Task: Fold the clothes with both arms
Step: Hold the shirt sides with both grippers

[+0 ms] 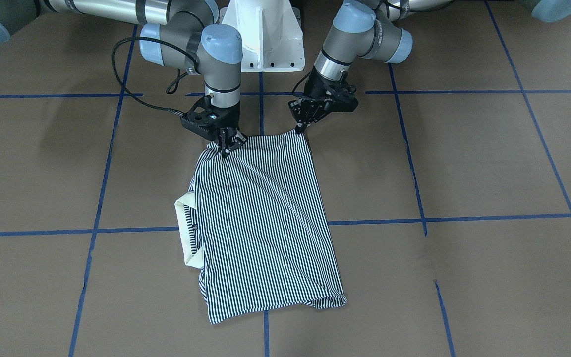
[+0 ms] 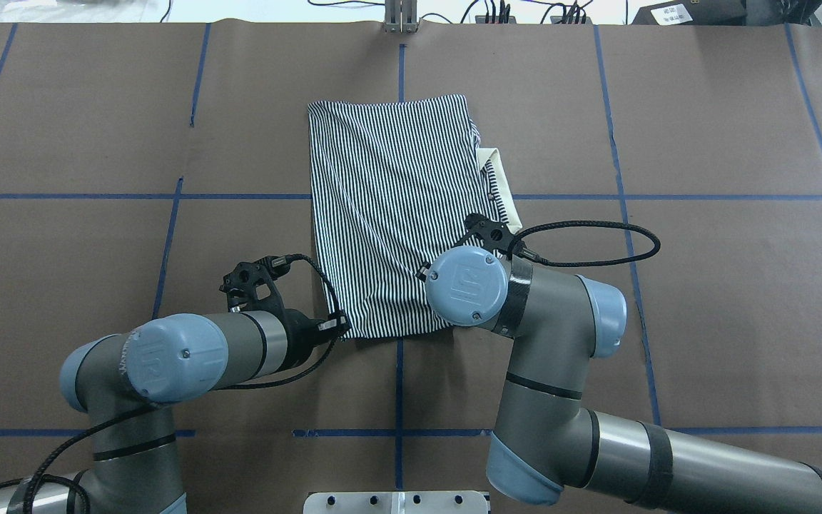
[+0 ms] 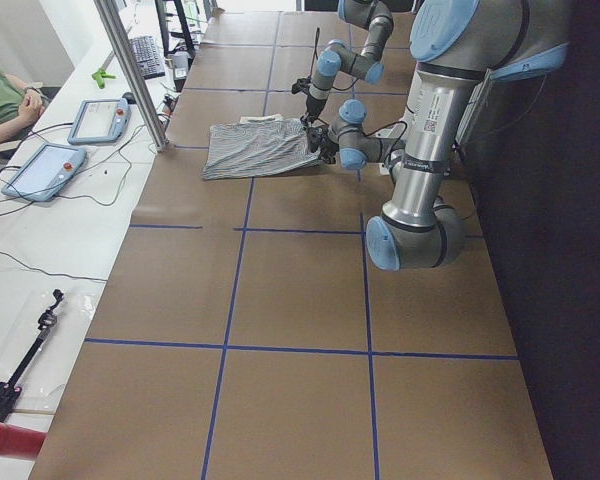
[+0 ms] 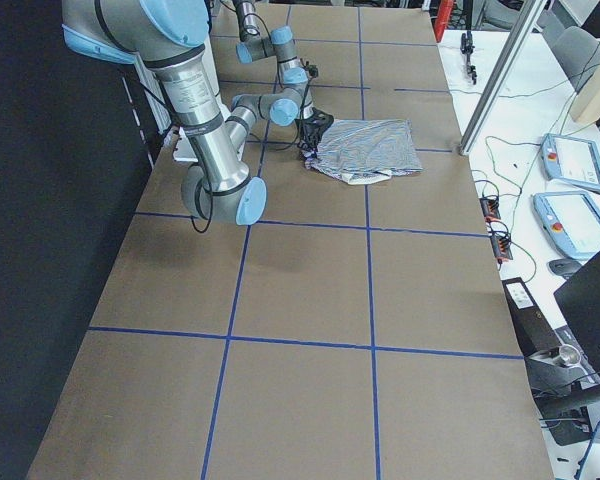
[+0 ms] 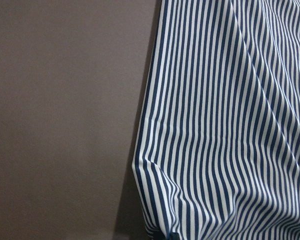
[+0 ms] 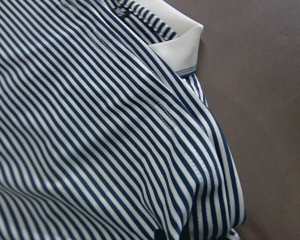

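Shirt (image 1: 265, 223) flat at middle of surface (image 1: 464, 158), collar (image 1: 185, 233) at 9 o'clock in front view. Right gripper (image 1: 225, 144) fingers clamped on bunched 11 o'clock corner. Left gripper (image 1: 299, 130) fingers closed on 1 o'clock corner tip. Risk: shallow left pinch slips on lift, skewing fold.

overhead: behind, down | front: opposite, steep | 2 wrists: close on shirt (image 5: 215, 125)

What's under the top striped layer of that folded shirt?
The cream collar sticks out sideways from under the striped top layer of the shirt, and a blue tape line runs beneath it. The sleeves and lower layers are covered.
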`<move>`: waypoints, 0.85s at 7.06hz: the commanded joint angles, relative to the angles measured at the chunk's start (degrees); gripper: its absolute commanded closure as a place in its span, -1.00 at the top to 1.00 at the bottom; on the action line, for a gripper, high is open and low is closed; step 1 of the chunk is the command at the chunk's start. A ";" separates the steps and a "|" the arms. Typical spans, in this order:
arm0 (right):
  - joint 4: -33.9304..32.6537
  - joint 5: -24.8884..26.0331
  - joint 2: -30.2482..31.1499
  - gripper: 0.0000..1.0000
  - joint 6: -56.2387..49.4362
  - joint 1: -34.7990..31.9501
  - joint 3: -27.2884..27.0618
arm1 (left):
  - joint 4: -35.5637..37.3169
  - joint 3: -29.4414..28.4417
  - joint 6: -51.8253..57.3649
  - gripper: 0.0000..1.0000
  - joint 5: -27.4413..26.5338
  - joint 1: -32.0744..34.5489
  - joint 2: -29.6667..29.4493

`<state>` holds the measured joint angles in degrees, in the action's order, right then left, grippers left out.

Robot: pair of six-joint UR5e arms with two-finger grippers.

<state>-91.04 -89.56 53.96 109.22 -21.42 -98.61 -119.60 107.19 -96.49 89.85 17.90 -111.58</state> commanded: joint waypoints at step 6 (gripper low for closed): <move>-19.35 0.09 -1.12 -1.00 3.73 4.64 -22.80 | 33.20 26.07 4.09 -1.00 6.22 0.90 -3.02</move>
<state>-110.12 -89.61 53.86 113.90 -16.94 -123.14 -87.19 134.20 -94.26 95.88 18.03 -113.60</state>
